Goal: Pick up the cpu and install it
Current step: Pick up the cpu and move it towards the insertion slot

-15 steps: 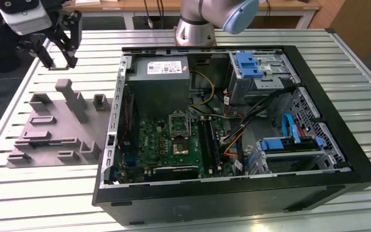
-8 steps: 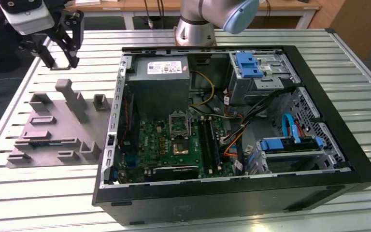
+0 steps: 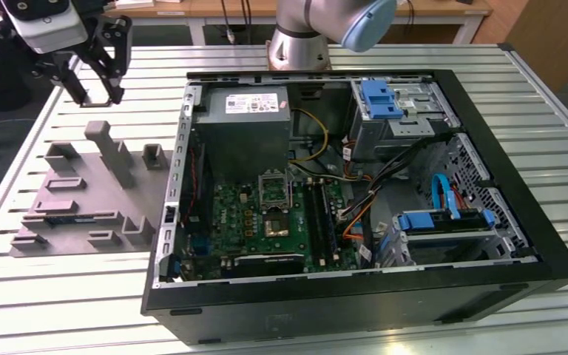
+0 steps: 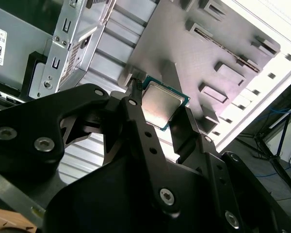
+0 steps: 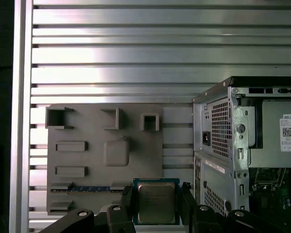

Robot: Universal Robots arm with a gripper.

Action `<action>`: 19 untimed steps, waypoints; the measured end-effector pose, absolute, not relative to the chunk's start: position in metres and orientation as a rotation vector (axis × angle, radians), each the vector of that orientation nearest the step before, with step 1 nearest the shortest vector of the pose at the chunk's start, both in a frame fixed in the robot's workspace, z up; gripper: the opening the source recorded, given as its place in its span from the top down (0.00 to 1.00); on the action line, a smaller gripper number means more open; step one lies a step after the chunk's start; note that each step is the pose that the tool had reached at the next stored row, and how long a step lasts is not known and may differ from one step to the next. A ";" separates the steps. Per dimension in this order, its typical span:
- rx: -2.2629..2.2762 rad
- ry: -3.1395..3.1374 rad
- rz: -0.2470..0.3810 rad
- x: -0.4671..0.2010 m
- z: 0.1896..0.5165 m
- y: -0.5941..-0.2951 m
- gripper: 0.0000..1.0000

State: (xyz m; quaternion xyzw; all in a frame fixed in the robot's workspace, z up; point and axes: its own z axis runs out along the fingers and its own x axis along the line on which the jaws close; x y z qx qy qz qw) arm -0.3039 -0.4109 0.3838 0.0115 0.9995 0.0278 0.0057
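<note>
I have the black two-fingered gripper [image 3: 100, 95] pinching the cpu [image 5: 156, 202], a small flat square chip with a pale silvery metal top and a thin darker green rim. In both wrist views the fingers press on two opposite edges of the chip, and its metal face is turned toward the cameras. Reading the exterior view as a dial centred on the open black computer case [image 3: 363, 310], the gripper hangs at about 10 o'clock from the case, raised off the desk [image 3: 67, 296], which is a slatted silvery aluminium surface. It sits above the far end of the grey plastic tray [image 3: 77, 192] with its upright blocks and slots. The tray lies flat on the desk at 9 o'clock from the case, just beside the case's side wall. In the first wrist view the chip is lifted clear of the tray, with the tray's bare plate and blocks well beneath it. Inside the case the green motherboard [image 3: 254, 222] lies flat near 8 o'clock. Its square metal-framed socket [image 3: 274, 188] is at the board's 12 o'clock edge, just below the grey box of the power supply [image 3: 249, 118]. The chip is well apart from that socket.
</note>
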 end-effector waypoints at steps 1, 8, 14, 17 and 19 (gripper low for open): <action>0.036 3.129 0.087 -0.304 0.384 -0.411 0.53; 0.036 3.129 0.087 -0.302 0.384 -0.411 0.53; 0.036 3.129 0.087 -0.299 0.384 -0.411 0.53; 0.036 3.129 0.087 -0.297 0.384 -0.411 0.53; 0.036 3.129 0.087 -0.297 0.384 -0.411 0.53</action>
